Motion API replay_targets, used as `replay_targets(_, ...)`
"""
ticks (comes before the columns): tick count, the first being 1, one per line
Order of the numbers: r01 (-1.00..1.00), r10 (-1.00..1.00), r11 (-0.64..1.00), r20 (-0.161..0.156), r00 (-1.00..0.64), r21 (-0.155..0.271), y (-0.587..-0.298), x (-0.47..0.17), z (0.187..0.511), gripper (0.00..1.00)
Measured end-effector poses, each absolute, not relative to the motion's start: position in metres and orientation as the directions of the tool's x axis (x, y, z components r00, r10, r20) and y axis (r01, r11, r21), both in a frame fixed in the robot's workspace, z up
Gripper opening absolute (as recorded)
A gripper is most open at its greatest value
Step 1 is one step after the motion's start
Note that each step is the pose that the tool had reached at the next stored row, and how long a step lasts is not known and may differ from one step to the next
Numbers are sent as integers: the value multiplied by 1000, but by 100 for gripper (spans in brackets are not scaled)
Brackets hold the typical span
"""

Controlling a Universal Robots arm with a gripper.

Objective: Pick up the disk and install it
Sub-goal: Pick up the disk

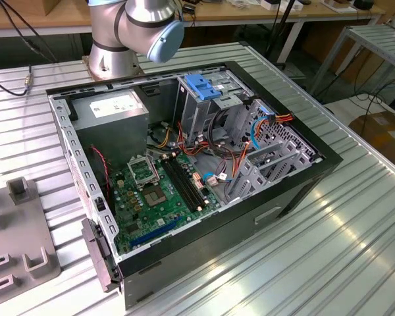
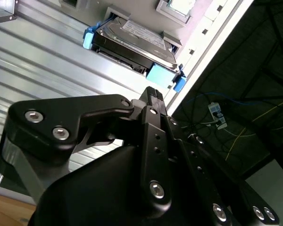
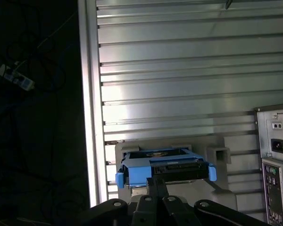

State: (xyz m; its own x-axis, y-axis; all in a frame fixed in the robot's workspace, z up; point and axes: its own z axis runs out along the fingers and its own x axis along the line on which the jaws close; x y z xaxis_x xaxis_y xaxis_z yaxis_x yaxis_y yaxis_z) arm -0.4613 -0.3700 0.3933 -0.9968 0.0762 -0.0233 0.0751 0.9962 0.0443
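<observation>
- Workshop setup: a ribbed aluminium counter (image 1: 329, 250) with wooden benches and trailing cables behind it. In the exterior view the open PC case (image 1: 329, 161) sits mid-counter. Inside it are the green motherboard (image 1: 158, 191), the grey power supply (image 1: 112, 108) and a metal drive cage topped with a blue latch (image 1: 204, 85). The robot arm (image 1: 135, 29) has its base just behind the case. A grey fixture block (image 1: 26, 257) is on the counter at the exterior view's left of the case.
- Second wrist view: the gripper (image 2: 152, 92) points at the disk (image 2: 132, 40) but is clearly apart from it. The disk stands upright in a grey holder (image 2: 172, 40) near the counter's edge, with the floor and its cables just past that edge.
- First wrist view: same story. The disk (image 3: 162, 165) is cradled in the holder (image 3: 218, 153), a short way off from the case's back panel (image 3: 273, 160). The fingers look pressed together with nothing between them.
- Progress, as I read it: basically at the start. The disk isn't grabbed or lifted yet, and nothing has gone into the case, so the pick and the install are both left.
- The disk itself is a flat rectangular drive with a dark metal top and a pale label. It has bright blue plastic rails on its sides, and the connector end faces the gripper.
</observation>
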Motion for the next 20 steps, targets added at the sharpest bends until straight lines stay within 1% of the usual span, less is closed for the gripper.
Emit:
replay_targets(9, 52, 53, 998, -23, -998, 44, -370, -461, 393, 10)
replay_targets(15, -142, -141, 989, -23, -990, 44, -370, -461, 393, 10)
replay_targets(20, -253, -253, 966, -23, -967, 44, -370, -461, 392, 10)
